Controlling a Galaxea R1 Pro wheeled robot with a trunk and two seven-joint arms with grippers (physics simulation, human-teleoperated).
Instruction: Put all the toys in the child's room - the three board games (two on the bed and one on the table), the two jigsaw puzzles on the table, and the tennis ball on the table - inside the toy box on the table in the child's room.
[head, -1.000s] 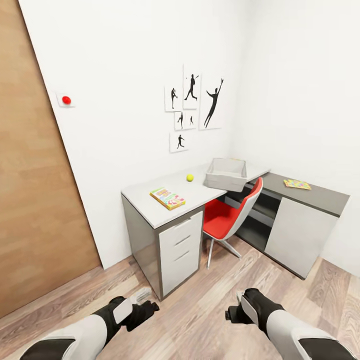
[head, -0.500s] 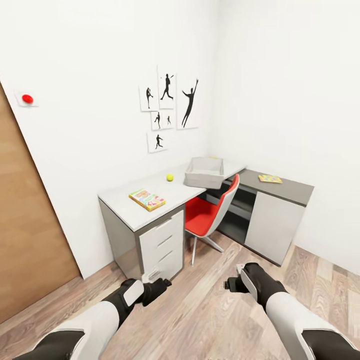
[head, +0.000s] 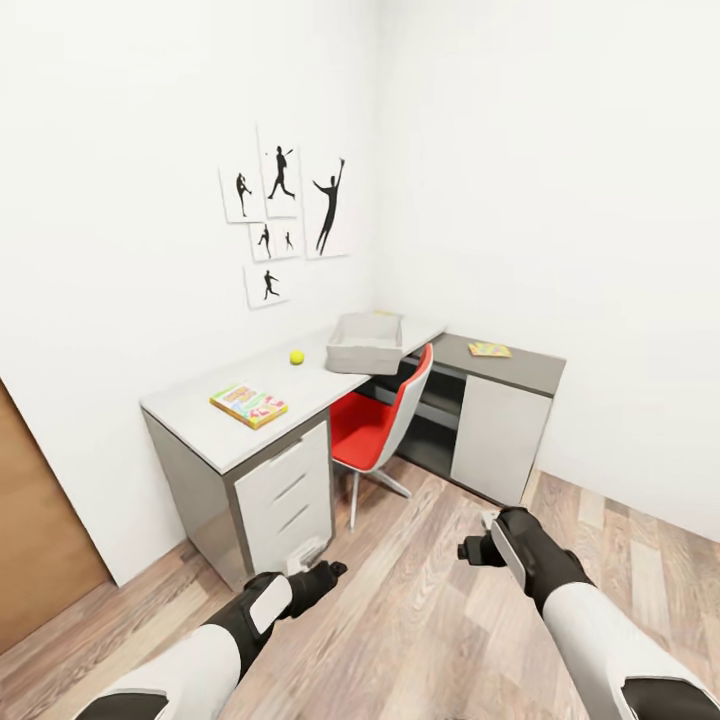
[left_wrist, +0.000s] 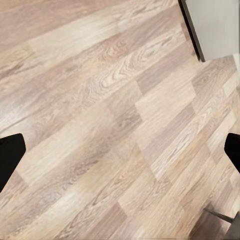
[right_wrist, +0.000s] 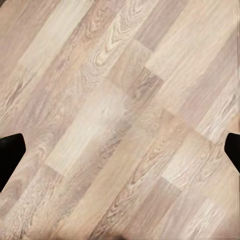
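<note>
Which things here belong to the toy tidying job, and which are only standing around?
Job: toy box, tennis ball, board game, puzzle, table.
Just there: red chair, wall pictures, side cabinet.

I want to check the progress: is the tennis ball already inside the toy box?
No, in the head view the tennis ball lies on the table, apart from the toy box.

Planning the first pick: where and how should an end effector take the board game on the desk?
Grip the board game across its short width, coming from above. It lies flat on the table near the front edge, so only its thin side edges give purchase; sliding it slightly past the edge would probably help.
</note>
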